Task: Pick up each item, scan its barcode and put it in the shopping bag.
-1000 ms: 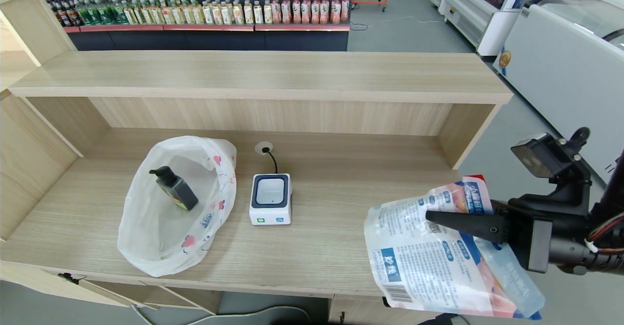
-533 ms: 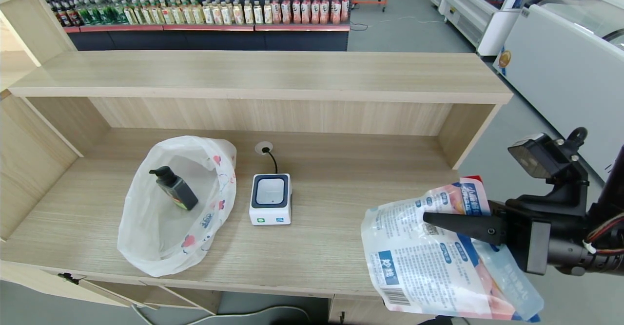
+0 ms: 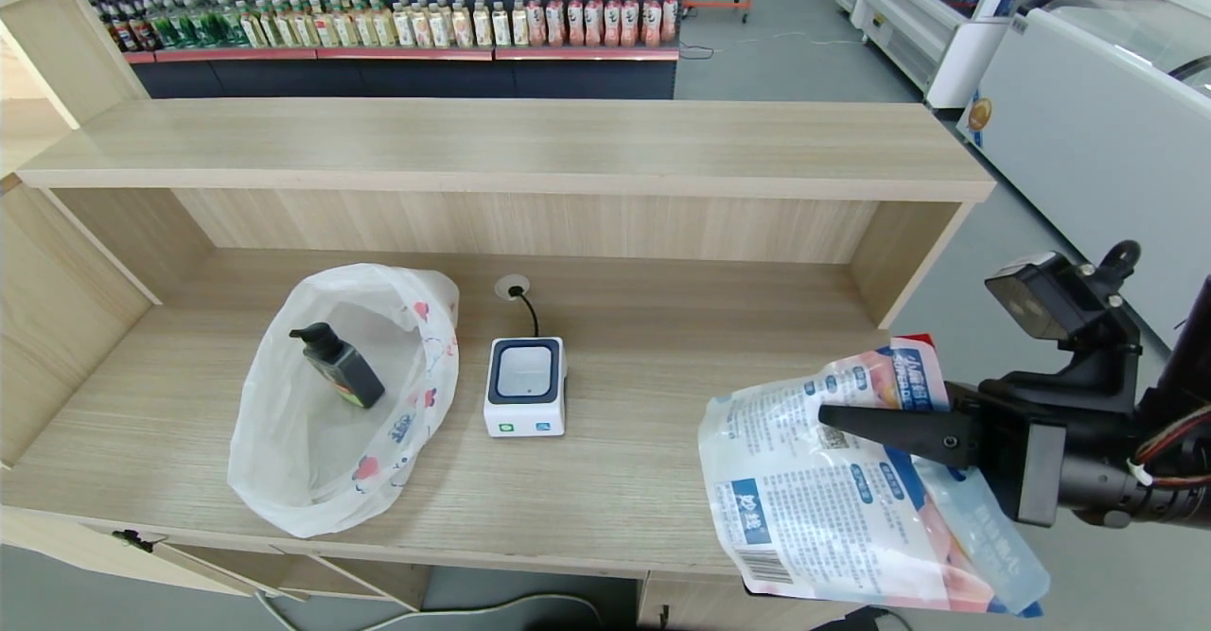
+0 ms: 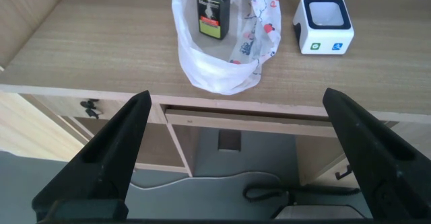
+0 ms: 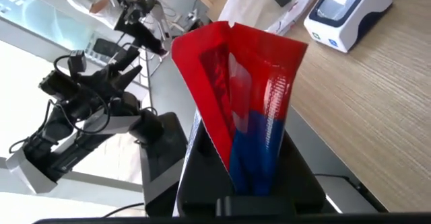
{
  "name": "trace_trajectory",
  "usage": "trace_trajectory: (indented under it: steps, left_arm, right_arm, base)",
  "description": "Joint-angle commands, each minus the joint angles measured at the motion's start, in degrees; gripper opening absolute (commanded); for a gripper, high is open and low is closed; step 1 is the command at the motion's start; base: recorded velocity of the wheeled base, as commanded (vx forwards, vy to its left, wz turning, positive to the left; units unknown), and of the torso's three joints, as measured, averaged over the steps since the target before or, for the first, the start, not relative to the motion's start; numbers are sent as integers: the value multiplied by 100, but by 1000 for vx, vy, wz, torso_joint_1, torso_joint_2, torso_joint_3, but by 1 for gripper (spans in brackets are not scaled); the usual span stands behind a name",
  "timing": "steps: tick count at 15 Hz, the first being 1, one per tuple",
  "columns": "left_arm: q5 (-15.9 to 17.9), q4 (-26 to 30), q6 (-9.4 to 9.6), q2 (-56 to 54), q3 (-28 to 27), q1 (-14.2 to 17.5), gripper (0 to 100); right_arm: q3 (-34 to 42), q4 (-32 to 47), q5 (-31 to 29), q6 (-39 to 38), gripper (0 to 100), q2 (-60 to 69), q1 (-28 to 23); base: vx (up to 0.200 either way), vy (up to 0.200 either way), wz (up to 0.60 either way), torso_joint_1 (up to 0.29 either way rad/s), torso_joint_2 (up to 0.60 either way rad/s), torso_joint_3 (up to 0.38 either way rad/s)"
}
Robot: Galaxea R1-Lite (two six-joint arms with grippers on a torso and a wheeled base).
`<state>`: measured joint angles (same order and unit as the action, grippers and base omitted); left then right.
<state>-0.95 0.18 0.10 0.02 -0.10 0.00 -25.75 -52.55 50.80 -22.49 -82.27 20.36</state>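
Plastic pouch [image 3: 804, 517] clamped in right gripper [image 3: 837, 420].
Head view: white printed back; right wrist view: red-blue face; left gripper [image 4: 237, 97] gapes wide.

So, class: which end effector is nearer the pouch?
Right. Right end effector grips the pouch; left end effector hangs open off the front edge of the counter, apart.

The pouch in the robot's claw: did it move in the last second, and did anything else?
The right gripper, shut on the pouch, has edged slightly to the robot's left, toward the scanner, carrying the pouch along. The shopping bag, the bottle inside it and the scanner stayed put.
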Motion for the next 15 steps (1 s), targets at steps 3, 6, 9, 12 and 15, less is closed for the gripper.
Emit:
trace_trajectory:
  steps: [3,6,9,12,15]
  left_arm:
    - [-2,-1,-1,-2,10,0,100]
    - [-2,-1,-1,-2,1,0,100]
    - [-2,-1,-1,-2,1,0,100]
    - [-2,-1,-1,-2,1,0,100]
    - [-2,-1,-1,-2,1,0,100]
  right_arm:
    - [-176,-124,-17,1194,0,1,-234]
    - [158,26,-905,3163,0,344,-340]
    - [184,474,-1204,5317,0,440,-665]
    - [131,439,-1204,6688,0,317,-788]
    - [61,369,-1257,7057,0,361,-823]
  base:
    - [0,0,0,0,0,0]
    - [0,0,0,0,0,0]
    - [0,0,0,0,0,0]
    - [0,0,0,0,0,0]
    - [0,0,0,0,0,0]
